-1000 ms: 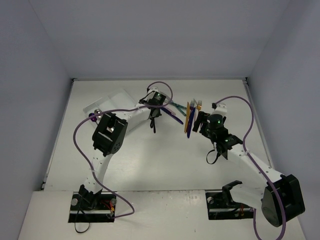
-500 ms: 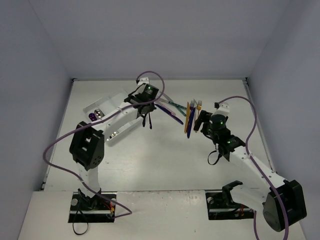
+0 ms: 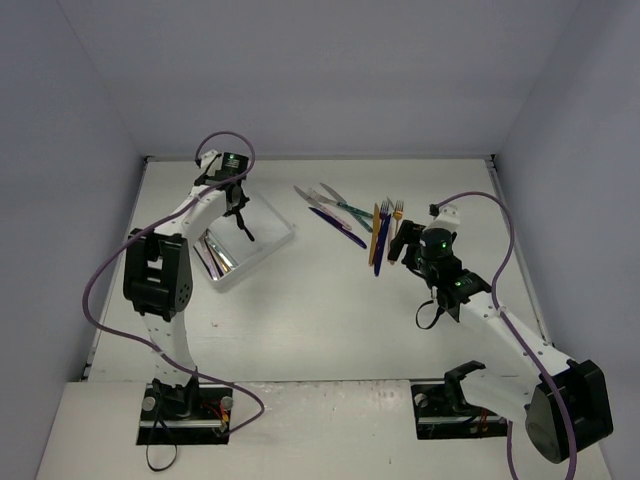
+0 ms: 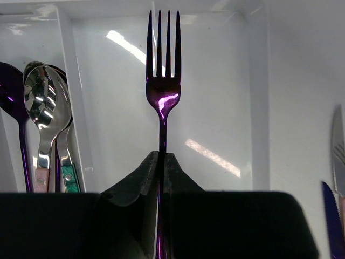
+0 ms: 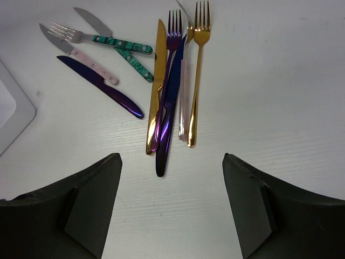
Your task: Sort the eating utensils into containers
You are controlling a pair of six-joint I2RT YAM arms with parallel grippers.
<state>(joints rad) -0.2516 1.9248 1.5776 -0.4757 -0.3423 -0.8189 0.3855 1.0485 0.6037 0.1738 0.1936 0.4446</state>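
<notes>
My left gripper [image 3: 243,230] is shut on the handle of a purple fork [image 4: 163,81], tines pointing away, and holds it over the right-hand compartment of the white tray [image 3: 285,236]. In the left wrist view the left compartment holds a silver spoon [image 4: 46,102] and a purple spoon [image 4: 11,86]. My right gripper [image 5: 170,199] is open and empty, just short of the handles of a bunch of utensils on the table: gold knife [image 5: 156,81], purple fork [image 5: 172,38], dark blue knife [image 5: 166,129], pale spoon [image 5: 184,108], gold fork [image 5: 197,70].
Left of that bunch lie a teal-handled knife and fork [image 5: 125,47], a pink-handled knife [image 5: 91,62] and a purple knife [image 5: 102,86]. The tray's corner [image 5: 11,116] shows at the left edge of the right wrist view. Grey walls enclose the table.
My left arm has swung left from beside the loose utensils to over the tray, carrying the purple fork. The right arm has hardly moved.
</notes>
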